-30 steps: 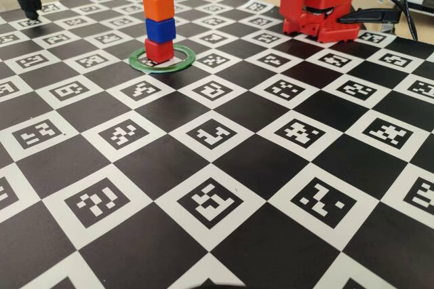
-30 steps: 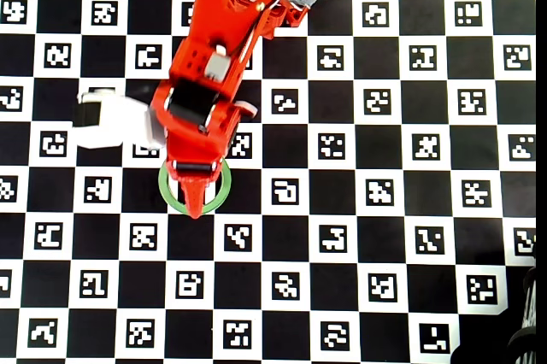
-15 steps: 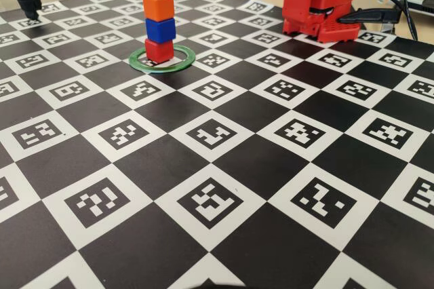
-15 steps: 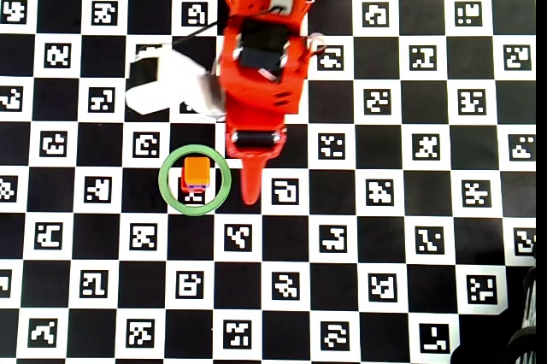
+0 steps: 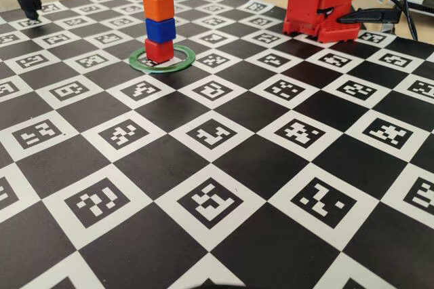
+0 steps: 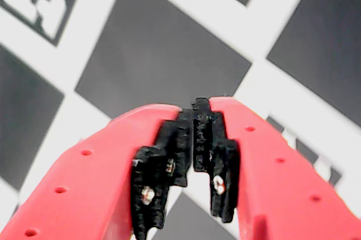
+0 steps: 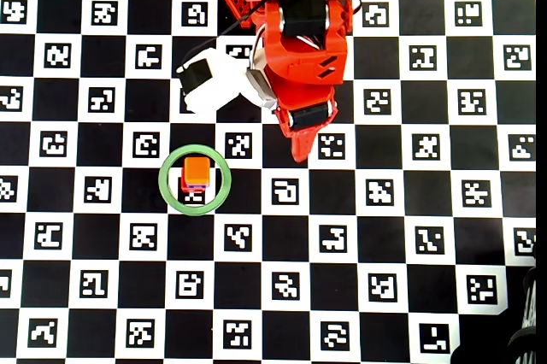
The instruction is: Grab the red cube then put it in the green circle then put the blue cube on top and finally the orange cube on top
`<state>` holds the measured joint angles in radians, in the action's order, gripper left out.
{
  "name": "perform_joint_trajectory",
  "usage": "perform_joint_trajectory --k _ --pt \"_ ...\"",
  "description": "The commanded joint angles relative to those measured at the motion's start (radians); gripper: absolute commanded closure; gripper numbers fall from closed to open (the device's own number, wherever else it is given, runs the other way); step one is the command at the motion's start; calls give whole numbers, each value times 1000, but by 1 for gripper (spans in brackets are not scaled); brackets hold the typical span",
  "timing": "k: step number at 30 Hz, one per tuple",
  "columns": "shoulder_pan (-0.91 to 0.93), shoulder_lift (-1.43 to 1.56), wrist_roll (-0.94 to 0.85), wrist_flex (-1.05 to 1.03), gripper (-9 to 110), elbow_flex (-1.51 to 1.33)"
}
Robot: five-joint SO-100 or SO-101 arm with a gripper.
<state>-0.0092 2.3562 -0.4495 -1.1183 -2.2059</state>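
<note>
Worktop (image 5: 224, 187) is a checkerboard of markers; arm base sits at the far right in the fixed view. Green circle (image 7: 167, 195) holds the full stack: red cube (image 5: 159, 51) at the bottom, blue cube (image 5: 161, 30) on it, orange cube (image 7: 197, 169) on top, reads as plumb. End effector (image 7: 299, 154) clenched and empty, jaws meeting in the wrist view. Stack lies down-left of its tip overhead, well apart. Task looks done, probably just retract.
</note>
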Motion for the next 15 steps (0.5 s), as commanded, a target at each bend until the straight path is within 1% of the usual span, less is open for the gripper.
perform_joint_trajectory --k 1,3,6,9,12,15 --pt "35 132 -161 150 107 -107" --pt "40 190 -262 236 107 -199" --pt "40 245 -360 302 107 -287" --pt "29 301 -502 371 107 -380" --pt "29 387 -522 495 107 -505" --pt "23 448 -577 515 107 -588"
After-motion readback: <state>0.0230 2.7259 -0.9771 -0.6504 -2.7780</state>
